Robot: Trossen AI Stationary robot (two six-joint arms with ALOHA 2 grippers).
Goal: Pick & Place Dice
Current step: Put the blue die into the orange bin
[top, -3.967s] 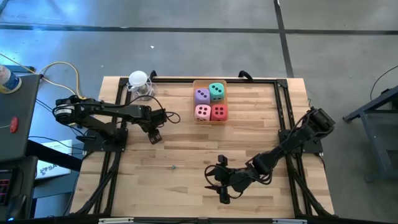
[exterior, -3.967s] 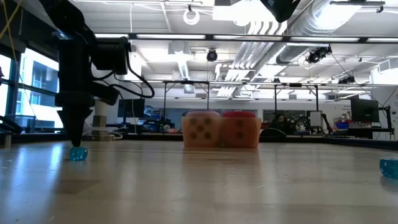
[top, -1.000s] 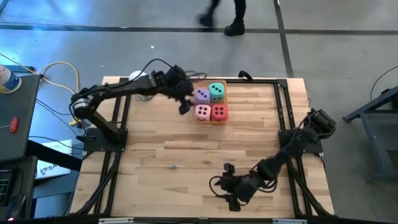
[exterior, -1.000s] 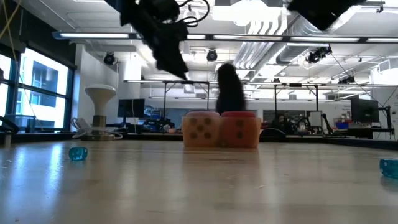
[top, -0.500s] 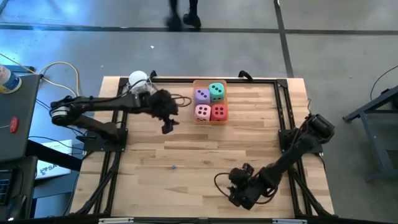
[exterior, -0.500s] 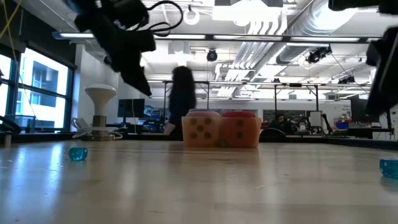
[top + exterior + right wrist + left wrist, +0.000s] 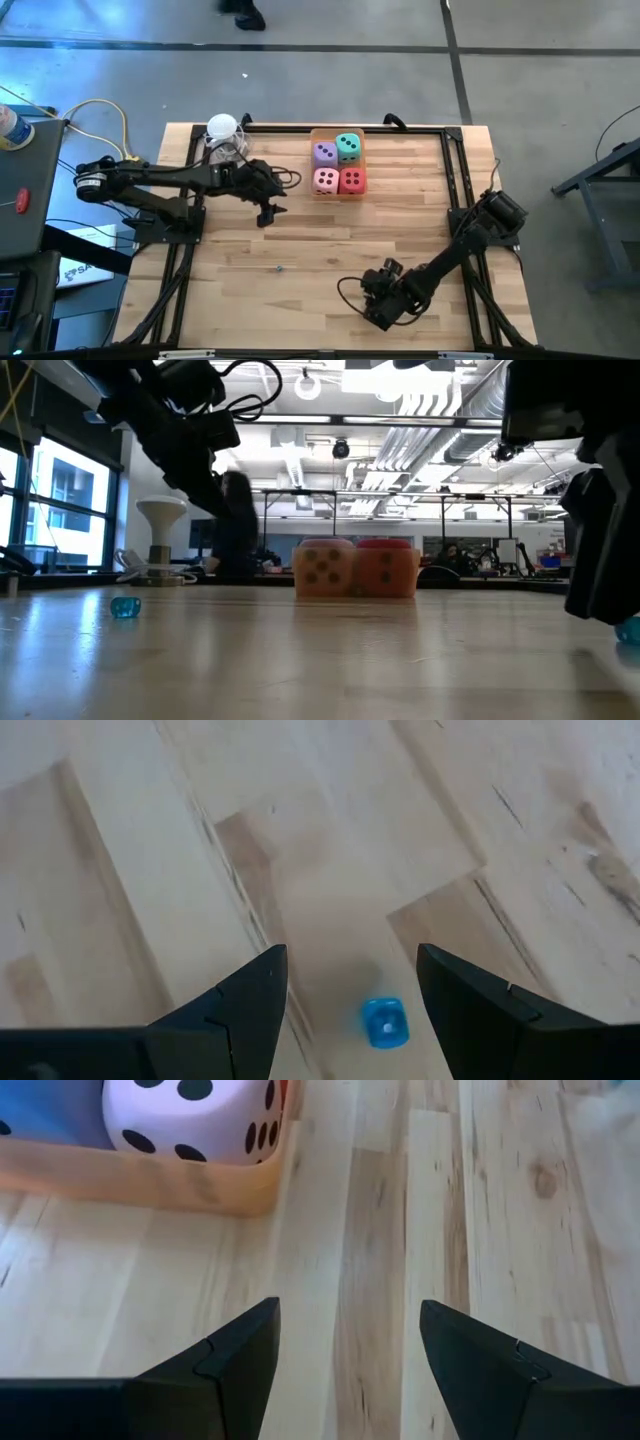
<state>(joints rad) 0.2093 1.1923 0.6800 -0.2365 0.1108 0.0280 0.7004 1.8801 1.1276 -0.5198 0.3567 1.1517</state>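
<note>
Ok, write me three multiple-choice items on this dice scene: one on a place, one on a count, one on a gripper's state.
1. Where are the big dice?
A. In the tray at the table's far edge
B. Scattered over the table
C. In the grippers

2. How many big dice are there?
A. Two
B. Four
C. Six

3. How are the left gripper's fingers?
A. Shut on a die
B. Shut, empty
C. Open, empty

Key: 1 A, all sit together inside the tray; 2 B, purple, teal, pink and red; 3 C, bare wood shows between its fingers.

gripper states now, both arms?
Left gripper: open, empty, beside the dice tray.
Right gripper: open, empty, over a small blue die.
</note>
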